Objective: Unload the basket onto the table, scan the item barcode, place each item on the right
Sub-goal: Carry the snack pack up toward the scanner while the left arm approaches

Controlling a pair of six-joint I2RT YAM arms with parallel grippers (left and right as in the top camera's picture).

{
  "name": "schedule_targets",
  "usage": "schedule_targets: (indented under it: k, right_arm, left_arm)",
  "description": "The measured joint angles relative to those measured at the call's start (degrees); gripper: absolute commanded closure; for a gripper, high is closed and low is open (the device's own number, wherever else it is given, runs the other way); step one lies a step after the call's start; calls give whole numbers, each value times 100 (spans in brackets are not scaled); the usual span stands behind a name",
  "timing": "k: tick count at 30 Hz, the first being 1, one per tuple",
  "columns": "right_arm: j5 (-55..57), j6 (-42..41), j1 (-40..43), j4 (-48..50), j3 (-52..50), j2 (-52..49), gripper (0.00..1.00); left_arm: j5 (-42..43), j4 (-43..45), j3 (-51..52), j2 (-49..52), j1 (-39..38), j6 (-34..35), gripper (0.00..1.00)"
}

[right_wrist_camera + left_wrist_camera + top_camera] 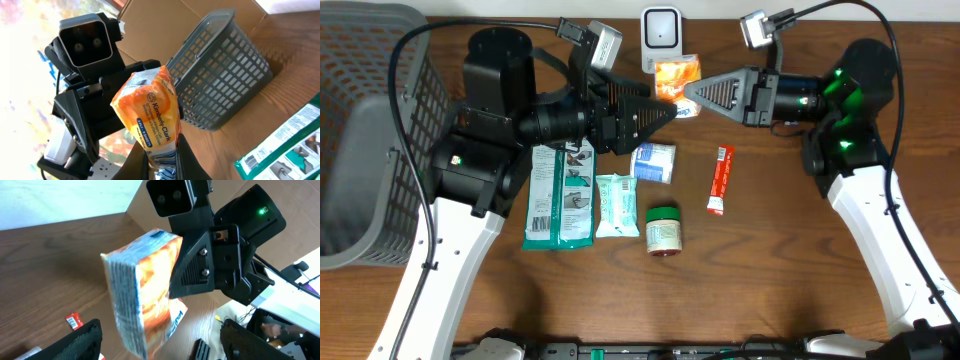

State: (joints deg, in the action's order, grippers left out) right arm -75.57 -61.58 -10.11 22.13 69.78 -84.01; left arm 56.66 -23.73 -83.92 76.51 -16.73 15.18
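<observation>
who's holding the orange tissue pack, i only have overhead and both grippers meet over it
observer: right wrist view shows the right gripper shut on the bottom end of the tissue pack
operator: is the left one gripping too
observer: no, left wrist view shows the left gripper open, its fingers on either side of the pack with gaps
operator: barcode visible
observer: i can't make one out in either wrist view, the right wrist one shows only brand print on the orange face

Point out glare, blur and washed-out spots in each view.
Right wrist view: left side washed out by glare, tissue pack and basket sharp. Left wrist view: top-left corner blown out white, tissue pack's near edge soft. Overhead view: even light, sharp.
</observation>
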Motion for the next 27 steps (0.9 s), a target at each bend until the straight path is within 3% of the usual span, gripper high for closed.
schedule_targets:
  k: [6,18,22,27]
  right_arm:
    - [66,-59,-107,0,0,0,99]
    - [76,-109,-321,0,0,0,99]
    - [59,-118,-358,2,0,0,99]
    - [37,-118,-363,7,0,0,99]
  left_arm:
    - [2,33,0,-2,0,4,30]
    - [-2,68,0,0,0,-2,30]
    - [-17,63,0,0,0,28,48]
    - [-109,61,0,0,2,-13,51]
